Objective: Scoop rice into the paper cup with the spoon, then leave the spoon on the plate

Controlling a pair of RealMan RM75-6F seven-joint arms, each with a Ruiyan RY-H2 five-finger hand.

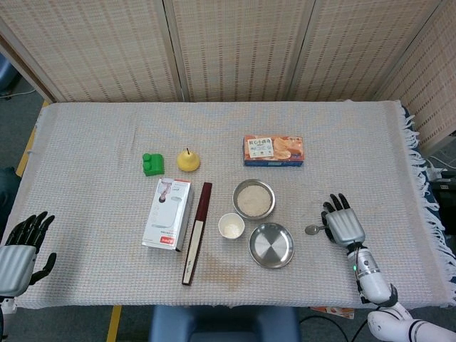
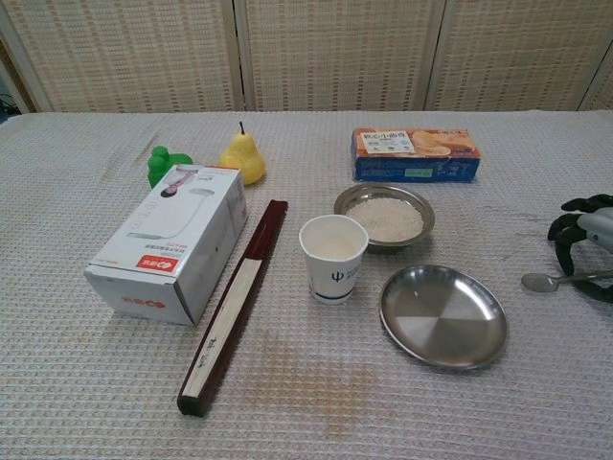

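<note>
**Spoon pickup, right side of tabletop**

Spoon: lying on tabletop, right of empty plate. Right hand: over the handle; whether it has closed on it, cannot tell. Left hand: idle, fingers spread, empty. Rice bowl and paper cup: untouched. Next: secure grip, lift, carry to rice.

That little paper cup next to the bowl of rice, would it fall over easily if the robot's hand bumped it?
Probably, yes. The paper cup looks thin-walled and nearly empty, so likely very light. It stands upright on a base narrower than its rim, on a soft woven tablecloth, so a nudge near the top might tip it. A firm squeeze would likely dent it.
</note>
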